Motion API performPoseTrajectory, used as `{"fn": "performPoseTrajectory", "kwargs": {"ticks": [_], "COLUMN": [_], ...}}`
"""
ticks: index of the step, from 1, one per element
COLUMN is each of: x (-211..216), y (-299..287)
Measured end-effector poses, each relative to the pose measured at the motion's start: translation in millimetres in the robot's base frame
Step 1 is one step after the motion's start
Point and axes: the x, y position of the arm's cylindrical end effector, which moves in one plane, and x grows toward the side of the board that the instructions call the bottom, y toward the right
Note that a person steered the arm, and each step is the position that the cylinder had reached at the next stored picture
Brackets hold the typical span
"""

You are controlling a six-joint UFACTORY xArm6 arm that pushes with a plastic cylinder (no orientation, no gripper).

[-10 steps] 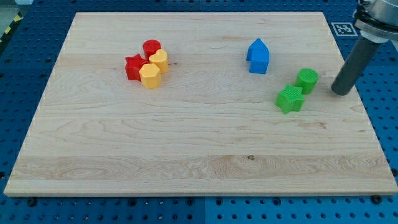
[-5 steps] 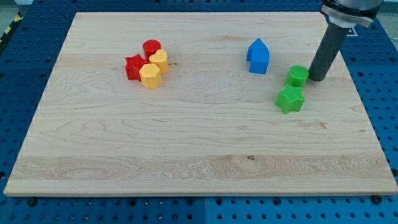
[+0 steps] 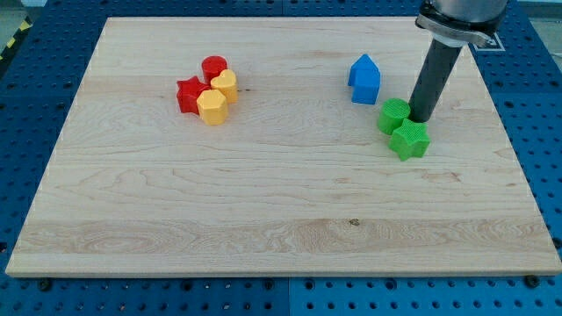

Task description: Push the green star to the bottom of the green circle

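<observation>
The green star (image 3: 410,140) lies on the wooden board (image 3: 263,219) at the view's right. The green circle (image 3: 394,115) sits just up and left of it, touching it. My tip (image 3: 420,118) rests on the board against the circle's right side, just above the star. The dark rod rises from there toward the view's top right.
A blue triangle and a blue cube stand together up and left of the green circle. At the view's upper left is a tight cluster: a red star (image 3: 189,95), a red circle (image 3: 214,67), and two yellow blocks (image 3: 217,98). The board's right edge is near the green blocks.
My tip has moved left from near the board's right edge and pushed the green circle left, to the star's upper left. The star has barely moved.
</observation>
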Motion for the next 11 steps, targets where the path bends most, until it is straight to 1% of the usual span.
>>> {"fn": "performPoseTrajectory", "kwargs": {"ticks": [1,2,3,4,5,7,8,9,11], "x": [2,23,44,58,58,58,58,70,71], "y": [2,44,55,48,41,-4,-9,-4,-3]}}
